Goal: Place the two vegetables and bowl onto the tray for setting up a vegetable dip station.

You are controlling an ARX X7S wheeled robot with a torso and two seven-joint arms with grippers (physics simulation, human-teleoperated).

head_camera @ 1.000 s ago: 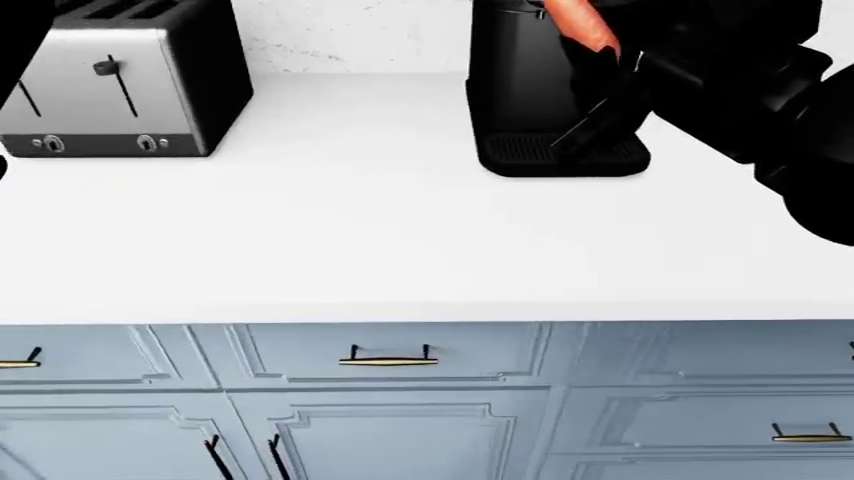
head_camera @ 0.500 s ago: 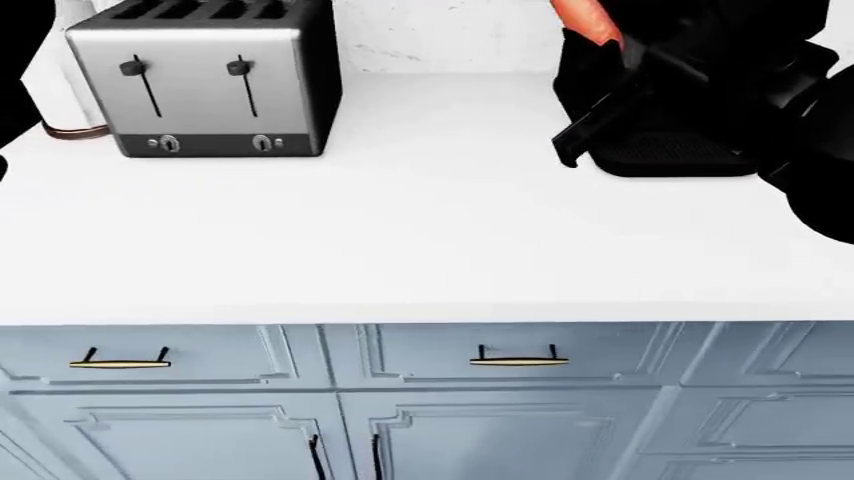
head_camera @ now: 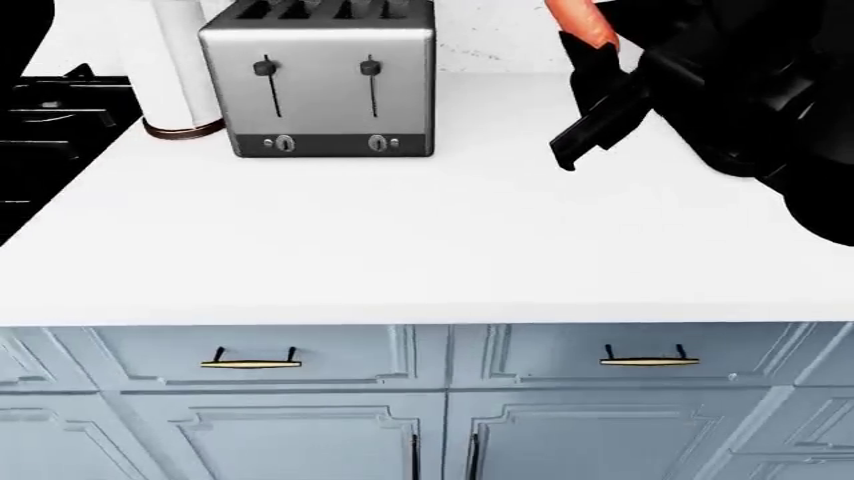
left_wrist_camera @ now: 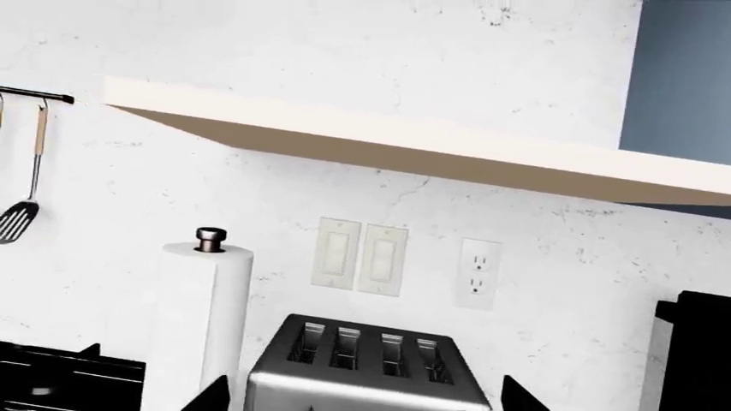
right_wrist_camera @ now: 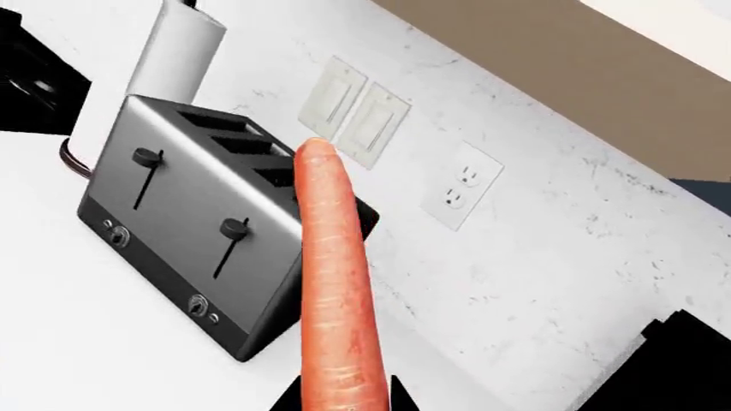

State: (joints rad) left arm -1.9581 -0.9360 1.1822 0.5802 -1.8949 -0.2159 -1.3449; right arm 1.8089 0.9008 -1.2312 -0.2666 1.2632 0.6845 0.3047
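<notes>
An orange carrot [right_wrist_camera: 337,282] sticks up out of my right gripper [right_wrist_camera: 339,401], whose black fingers are shut on its lower end. In the head view the carrot [head_camera: 581,22] shows at the top right, held by the right gripper [head_camera: 601,60] above the white counter [head_camera: 427,230]. My left gripper [left_wrist_camera: 365,398] is open, with only its two dark fingertips [left_wrist_camera: 211,398] showing, wide apart and with nothing between them. It faces the toaster and the wall. The cucumber, the bowl and the tray are out of view.
A steel toaster [head_camera: 320,80] stands at the counter's back, with a paper towel roll [head_camera: 180,70] to its left. A black stovetop [head_camera: 54,110] lies at the far left. On the wall are a shelf [left_wrist_camera: 434,145], switches and an outlet. Blue-grey drawers [head_camera: 427,400] run below the counter.
The head view has swung left: the toaster slid right in the picture, the black coffee machine slid mostly behind my right arm, and the paper towel and stovetop came in. The carrot stays in the right gripper.
</notes>
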